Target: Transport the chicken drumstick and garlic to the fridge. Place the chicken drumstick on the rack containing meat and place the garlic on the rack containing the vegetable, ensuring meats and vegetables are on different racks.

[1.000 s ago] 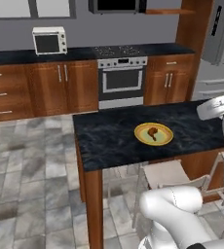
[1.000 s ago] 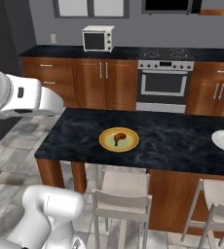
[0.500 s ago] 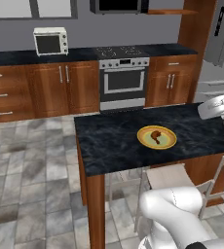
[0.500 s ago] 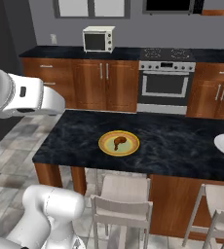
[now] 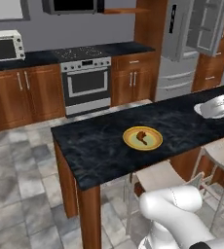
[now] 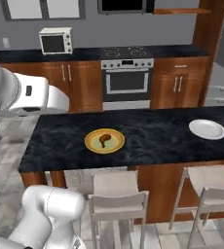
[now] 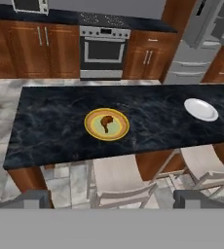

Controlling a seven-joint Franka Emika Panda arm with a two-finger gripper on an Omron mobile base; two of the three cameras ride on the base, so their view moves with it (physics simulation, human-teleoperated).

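On the dark marbled bench (image 7: 60, 126), near its middle, sits a yellow plate (image 7: 107, 123) with the drumstick (image 7: 105, 121) lying inside it, brown and glossy, within the rim. Seen from the right base view, the same plate (image 6: 104, 141) and drumstick (image 6: 104, 139) rest toward the left half of the bench (image 6: 153, 131); the left base view places the plate (image 5: 142, 138) and drumstick (image 5: 142, 136) near the bench (image 5: 94, 146) centre. A white plate (image 7: 200, 109) sits well apart toward the bench's far end, nothing visible on it; it also shows in the right base view (image 6: 207, 129). The fingers (image 7: 112, 198) are spread wide, holding nothing, high above the stools (image 7: 119, 182) on the near side of the bench. The fridge (image 5: 194, 44) stands beyond the bench at the far end of the room, its upper door swung open; shelf contents cannot be made out. An oven (image 6: 127, 83) and a microwave (image 6: 55, 41) line the back wall.
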